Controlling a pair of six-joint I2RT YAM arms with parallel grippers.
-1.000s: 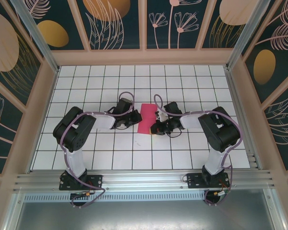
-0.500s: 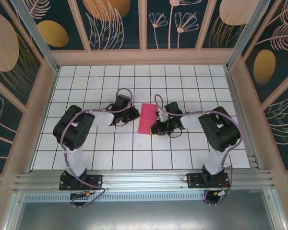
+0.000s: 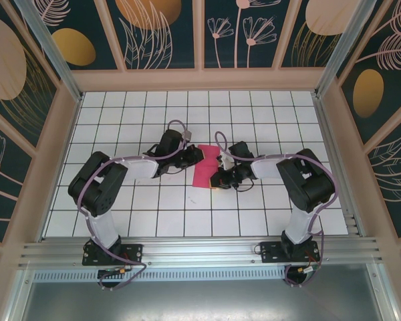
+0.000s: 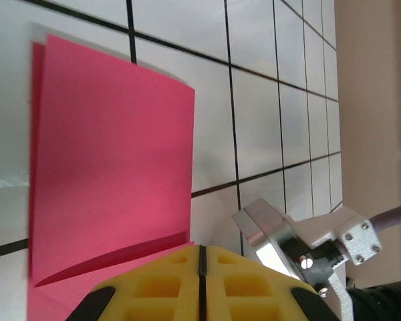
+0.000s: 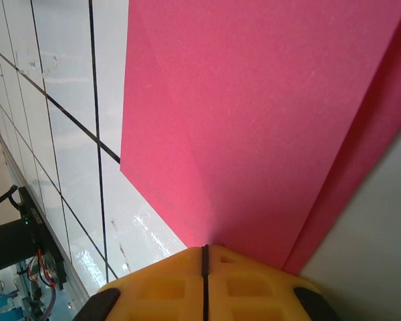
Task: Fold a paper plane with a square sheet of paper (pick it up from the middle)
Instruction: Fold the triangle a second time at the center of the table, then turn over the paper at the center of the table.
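1. The pink sheet of paper [image 3: 204, 166] is seen lying on the white gridded table [image 3: 254, 114], about in its middle, folded into a narrow, slightly tilted rectangle.
2. In the left wrist view, two layers of the paper [image 4: 113, 167] are seen: a thin strip of the lower layer shows along one long edge.
3. The left gripper [image 3: 192, 158] is placed at the far left edge of the paper. Its yellow fingers [image 4: 154, 287] are pressed together, with only a thin line left between them.
4. The right gripper [image 3: 218, 175] is placed at the near right edge of the paper, opposite the left one.
5. Its jaws are also closed tightly [image 5: 205, 249], and the top layer of the paper [image 5: 254, 120] runs up to their tips.
6. Whether a layer of the paper is pinched by either gripper cannot be told.
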